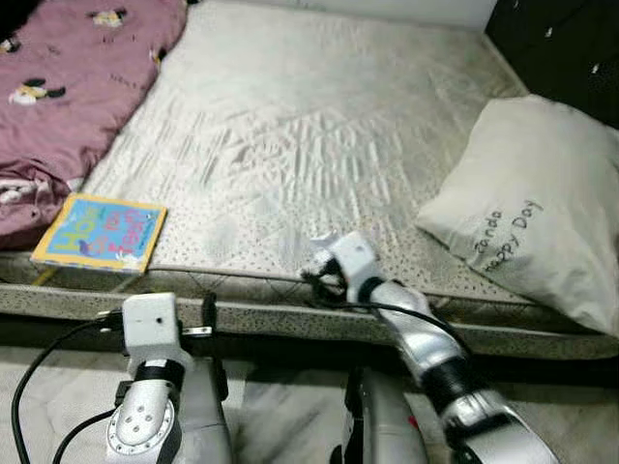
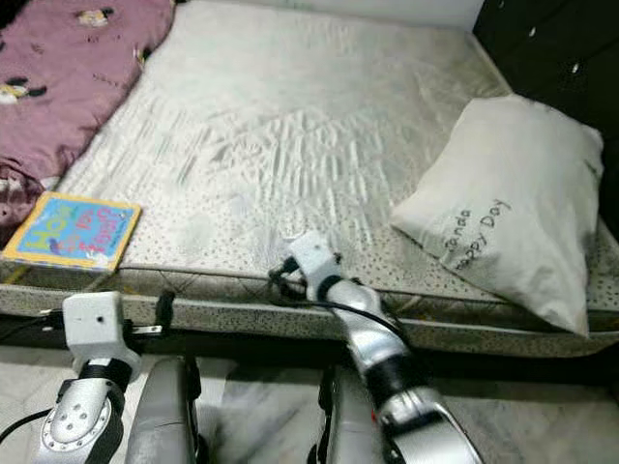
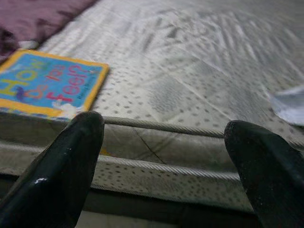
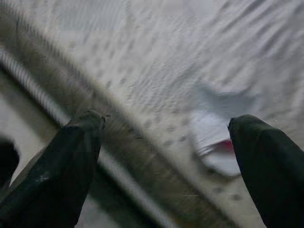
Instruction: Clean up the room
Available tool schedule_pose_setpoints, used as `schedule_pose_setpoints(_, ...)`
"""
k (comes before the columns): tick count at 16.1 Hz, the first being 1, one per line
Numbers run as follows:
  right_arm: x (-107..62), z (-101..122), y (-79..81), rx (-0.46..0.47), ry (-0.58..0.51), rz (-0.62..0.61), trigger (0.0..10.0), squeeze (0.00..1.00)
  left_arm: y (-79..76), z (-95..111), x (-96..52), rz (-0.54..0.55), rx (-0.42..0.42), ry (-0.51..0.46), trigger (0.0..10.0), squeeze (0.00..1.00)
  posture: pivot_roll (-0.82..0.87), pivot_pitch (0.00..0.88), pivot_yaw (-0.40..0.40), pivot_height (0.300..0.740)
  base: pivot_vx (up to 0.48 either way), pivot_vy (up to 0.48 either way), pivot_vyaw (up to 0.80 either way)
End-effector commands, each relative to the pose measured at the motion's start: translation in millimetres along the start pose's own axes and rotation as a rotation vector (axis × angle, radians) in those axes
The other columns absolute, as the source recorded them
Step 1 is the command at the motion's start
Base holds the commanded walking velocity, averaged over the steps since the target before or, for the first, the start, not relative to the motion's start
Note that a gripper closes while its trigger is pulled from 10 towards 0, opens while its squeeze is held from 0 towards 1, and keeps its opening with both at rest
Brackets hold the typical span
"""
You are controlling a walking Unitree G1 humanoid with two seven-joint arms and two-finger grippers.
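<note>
Nothing tidied yet: blue-yellow picture book (image 1: 100, 233), small white crumpled wrapper (image 4: 216, 137), cream pillow (image 1: 542, 208) on bare grey mattress (image 1: 319, 126); right gripper (image 4: 166, 156) open over wrapper, left gripper (image 3: 166, 161) open, idle

Your right arm (image 1: 426, 348) reaches over the mattress (image 1: 319, 126) edge; a picture book (image 1: 100, 232) lies at its near left corner, a pillow (image 1: 537, 208) at right.

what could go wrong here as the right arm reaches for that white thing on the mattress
1. The right tool is open beside the small white item, not around it; the view is blurred, so closing may miss it.
2. The white item lies near the mattress edge; a nudge could push it off.
3. The book also sits at the edge in front of the open left tool, and a bump could knock it down.
</note>
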State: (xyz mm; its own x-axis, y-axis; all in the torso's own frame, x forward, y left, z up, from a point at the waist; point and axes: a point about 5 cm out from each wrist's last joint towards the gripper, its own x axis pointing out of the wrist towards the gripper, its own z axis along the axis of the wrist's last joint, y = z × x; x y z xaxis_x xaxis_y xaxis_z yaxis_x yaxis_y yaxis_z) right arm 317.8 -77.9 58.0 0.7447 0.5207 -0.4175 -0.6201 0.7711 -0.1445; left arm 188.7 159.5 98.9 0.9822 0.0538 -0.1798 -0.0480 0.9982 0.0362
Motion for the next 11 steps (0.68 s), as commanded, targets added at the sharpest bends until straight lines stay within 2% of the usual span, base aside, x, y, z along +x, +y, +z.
schedule_pose_setpoints(1,0.7,-6.6,1.6,-0.003,0.042,0.021,10.0,0.00,-4.6,2.9,-4.5,-0.030,0.010,0.003,10.0,0.00,0.09,0.146,-0.095,0.575,0.000,0.000,0.00)
schedule_pose_setpoints(5,11.0,-2.6,3.7,0.034,0.063,0.009,10.0,0.00,-14.6,4.0,-18.1,-0.076,0.029,0.021,10.0,0.00,0.10,0.182,-0.089,0.575,0.000,0.000,0.00)
schedule_pose_setpoints(6,14.7,7.1,-10.4,0.105,0.034,-0.109,10.0,0.00,-18.6,5.9,-24.9,-0.084,0.017,0.028,10.0,0.00,0.11,0.191,-0.087,0.575,0.000,0.000,0.00)
schedule_pose_setpoints(11,15.6,28.1,-39.7,0.245,-0.011,-0.334,10.0,0.00,-19.3,4.8,-38.5,-0.072,0.010,0.064,10.0,0.00,0.14,0.205,-0.080,0.575,0.000,0.000,0.00)
